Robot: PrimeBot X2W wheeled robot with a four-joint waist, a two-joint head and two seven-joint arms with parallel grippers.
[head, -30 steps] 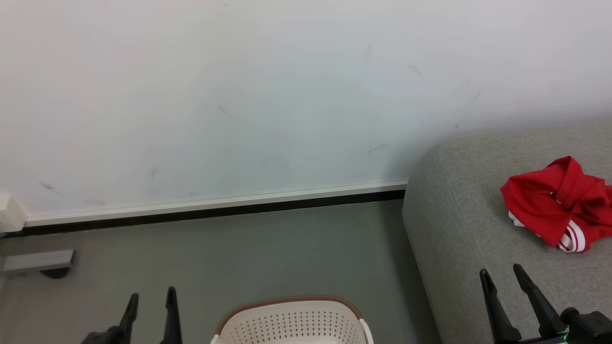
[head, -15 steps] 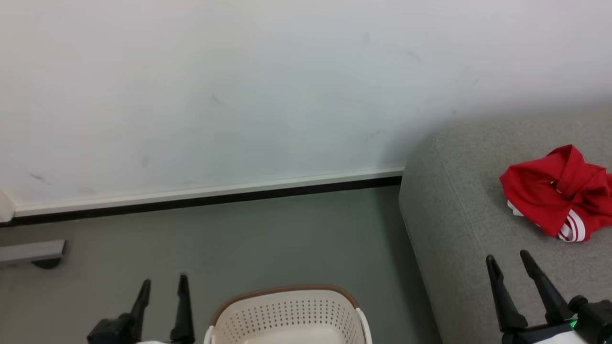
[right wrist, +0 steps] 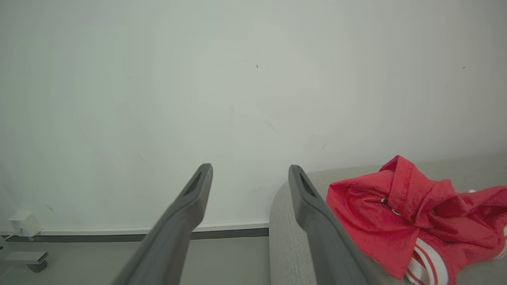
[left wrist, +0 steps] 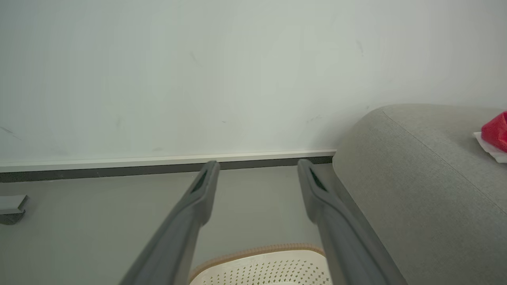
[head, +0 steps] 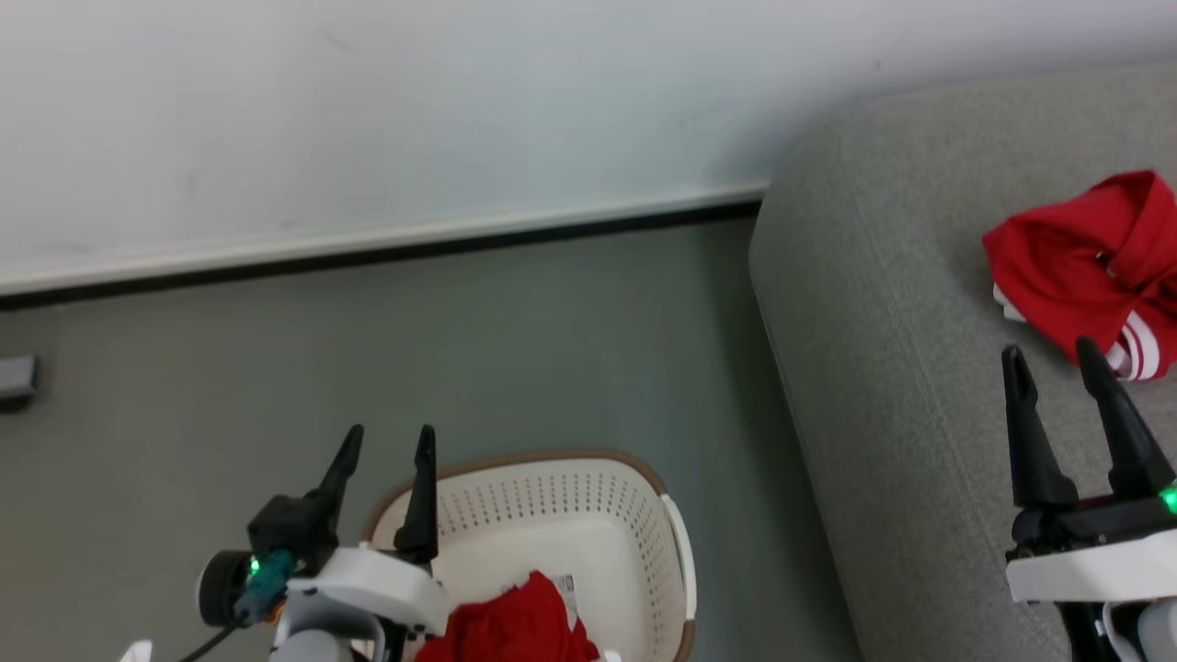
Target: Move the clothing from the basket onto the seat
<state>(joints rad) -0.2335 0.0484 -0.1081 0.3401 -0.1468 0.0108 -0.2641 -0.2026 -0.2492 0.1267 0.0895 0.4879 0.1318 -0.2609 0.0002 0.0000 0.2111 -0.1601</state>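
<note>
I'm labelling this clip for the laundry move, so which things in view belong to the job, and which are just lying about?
Part of the job:
basket
red garment inside it
seat
red garment lying on it
left gripper, open
right gripper, open

Just lying about:
grey block on the floor
white box by the skirting

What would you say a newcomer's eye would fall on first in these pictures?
The crumpled red garment with white stripe trim stands out most, lying on the grey sofa at the right. Next comes a second red garment inside the cream perforated basket on the floor at lower centre. The left gripper by the basket's rim and the right gripper over the sofa are both open and empty.
</note>
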